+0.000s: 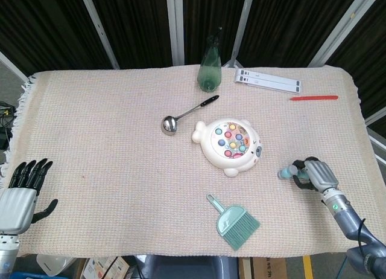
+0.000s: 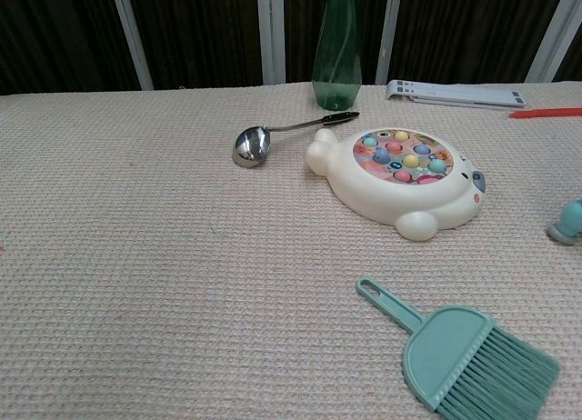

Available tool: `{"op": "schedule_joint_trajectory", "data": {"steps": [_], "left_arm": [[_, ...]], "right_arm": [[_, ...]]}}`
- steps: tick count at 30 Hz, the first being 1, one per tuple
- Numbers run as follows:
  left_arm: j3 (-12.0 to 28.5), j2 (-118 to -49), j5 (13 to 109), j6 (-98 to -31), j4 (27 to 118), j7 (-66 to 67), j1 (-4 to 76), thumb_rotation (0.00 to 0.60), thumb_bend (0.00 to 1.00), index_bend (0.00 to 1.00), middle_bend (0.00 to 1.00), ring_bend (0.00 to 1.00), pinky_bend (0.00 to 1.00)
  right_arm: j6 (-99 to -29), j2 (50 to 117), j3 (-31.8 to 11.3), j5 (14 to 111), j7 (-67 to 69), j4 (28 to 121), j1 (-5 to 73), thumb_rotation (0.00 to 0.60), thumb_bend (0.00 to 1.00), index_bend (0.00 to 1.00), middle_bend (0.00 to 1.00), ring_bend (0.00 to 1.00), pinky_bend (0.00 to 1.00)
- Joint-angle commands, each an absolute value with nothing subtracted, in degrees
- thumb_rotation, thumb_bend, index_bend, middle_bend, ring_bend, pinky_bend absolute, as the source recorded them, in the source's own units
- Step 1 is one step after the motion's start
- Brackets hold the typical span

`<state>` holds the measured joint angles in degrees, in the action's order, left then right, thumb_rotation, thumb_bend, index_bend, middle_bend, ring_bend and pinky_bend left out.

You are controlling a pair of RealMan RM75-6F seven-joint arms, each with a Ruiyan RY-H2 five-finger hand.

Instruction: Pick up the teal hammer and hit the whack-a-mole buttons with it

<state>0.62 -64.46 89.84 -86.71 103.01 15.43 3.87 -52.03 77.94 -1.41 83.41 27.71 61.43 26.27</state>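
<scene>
One teal hammer within right hand's curled fingers.

Ladle left of toy (brush nearer)

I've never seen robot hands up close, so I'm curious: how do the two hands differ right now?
The left hand lies at the near left table corner, dark fingers stretched out and apart, holding nothing. The right hand is at the near right, fingers curled around the teal hammer, whose head pokes out toward the whack-a-mole toy. The left hand is far from the toy; the right is much nearer. Both have silver-grey backs and dark fingers.
</scene>
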Motion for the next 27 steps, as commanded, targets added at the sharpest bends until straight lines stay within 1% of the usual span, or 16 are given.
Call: {"op": "schedule_joint_trajectory", "data": {"steps": [1,8,11,17,22,27], "left_arm": [[0.62,-64.47,89.83,-86.61,103.0,15.46,3.93,0.6,0.26,0.0,0.02,0.0,0.0],[0.63,-64.6,89.82,-86.38,102.83,15.37,4.1,0.6,0.26,0.0,0.02,0.0,0.0],[0.62,-64.67,89.82,-86.27,102.72,15.27,4.17,0.6,0.26,0.0,0.02,0.0,0.0],[0.62,-64.83,90.11,-86.03,102.44,15.08,4.45,0.6,0.26,0.0,0.02,0.0,0.0],[0.68,-65.01,90.29,-85.71,102.11,14.71,4.78,0.6,0.26,0.0,0.02,0.0,0.0],[0.66,-65.25,89.91,-85.23,101.59,14.15,4.96,0.6,0.26,0.0,0.02,0.0,0.0]], "right_arm": [[-52.58,77.99,-1.52,83.52,27.92,61.44,26.19,0.6,0.62,0.67,0.59,0.41,0.22],[-54.51,76.91,-1.79,84.46,29.19,63.1,26.21,0.6,0.73,0.8,0.68,0.51,0.26],[-55.54,75.87,-2.07,85.07,29.48,64.68,26.43,0.6,0.76,0.84,0.71,0.54,0.28],[-56.47,71.68,-3.54,86.58,28.77,70.85,28.57,0.6,0.8,0.9,0.76,0.58,0.32],[-54.24,67.76,-6.04,86.84,26.41,77.9,32.55,0.6,0.82,0.94,0.78,0.61,0.34],[-50.02,66.23,-8.6,85.97,22.63,82.92,37.3,0.6,0.83,0.96,0.79,0.63,0.35]]}}
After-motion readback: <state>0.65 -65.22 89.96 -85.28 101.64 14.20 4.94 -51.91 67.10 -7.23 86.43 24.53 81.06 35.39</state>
